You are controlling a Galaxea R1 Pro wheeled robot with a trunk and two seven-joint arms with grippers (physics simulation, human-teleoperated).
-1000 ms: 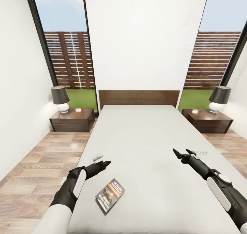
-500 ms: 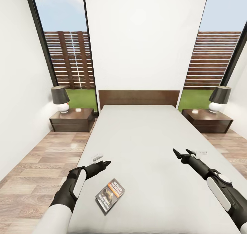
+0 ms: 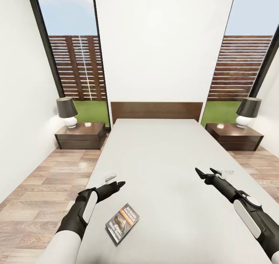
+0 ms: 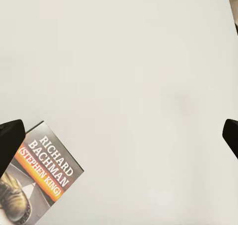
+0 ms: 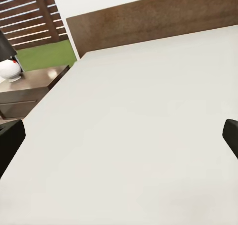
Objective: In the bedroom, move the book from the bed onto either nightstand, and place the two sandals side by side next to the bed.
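Bedroom: white walls, plank floor (image 3: 46,186), tall black-framed windows (image 3: 73,54) onto a slatted fence.

Bed (image 3: 166,167): pale-grey mattress, dark headboard (image 3: 157,110) well ahead of both grippers. Both arms reach over its near half.

Nightstands: left nightstand (image 3: 80,135) stands far ahead of the left gripper, beside the headboard; right nightstand (image 3: 233,136) stands far ahead of the right gripper. Each carries a lamp (image 3: 66,111) with a dark shade. In the right wrist view, a nightstand (image 5: 32,88) and the headboard (image 5: 148,22) lie beyond the mattress (image 5: 134,136).

Left gripper (image 3: 121,183): above the mattress near the bed's left edge. In the left wrist view its fingertips (image 4: 10,140) sit at opposite frame edges, jaws spread wide, nothing between them.

Right gripper (image 3: 204,172): above the mattress toward the bed's right side, well apart from the left gripper. Fingers spread, holding nothing.

Book (image 3: 122,222): flat on the mattress, just behind and slightly right of the left gripper, not touching it. In the left wrist view, the book (image 4: 42,178) lies beside one fingertip, cover up, lettering "Richard Bachman" over an orange band.
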